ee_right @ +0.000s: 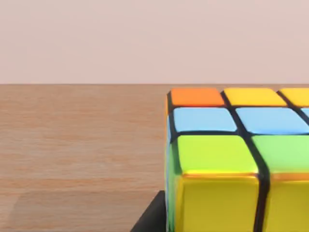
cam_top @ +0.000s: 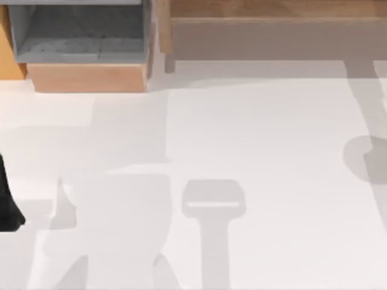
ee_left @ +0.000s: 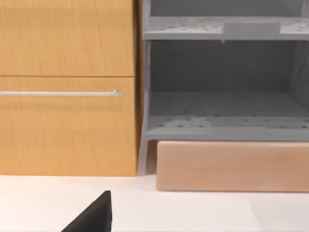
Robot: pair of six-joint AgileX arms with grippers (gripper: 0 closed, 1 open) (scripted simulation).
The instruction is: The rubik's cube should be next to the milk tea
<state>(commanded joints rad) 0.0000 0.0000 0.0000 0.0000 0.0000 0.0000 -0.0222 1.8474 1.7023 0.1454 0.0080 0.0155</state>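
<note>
White worktop (cam_top: 254, 151) fills most of the top view, crossed by grey shadows of the arms. At its far left corner stands a grey open shelf unit (cam_top: 81, 33) on a pale wooden plinth (cam_top: 87, 77), flanked by an orange-wood cabinet (ee_left: 67, 87) with a thin metal handle (ee_left: 60, 93); a long wooden shelf (cam_top: 272, 12) runs along the far edge toward the right. A dark part of the left arm (cam_top: 7, 202) shows at the worktop's left edge, and whether the left pincer is wide or narrow cannot be told. Seen from the right wrist, the rubik's cube (ee_right: 231, 154) sits very close, on a brown wooden surface (ee_right: 82, 145), showing orange, yellow, blue and green squares; a dark sliver lies against its lower edge, and the right pincer's state cannot be told. No writing is legible.
</note>
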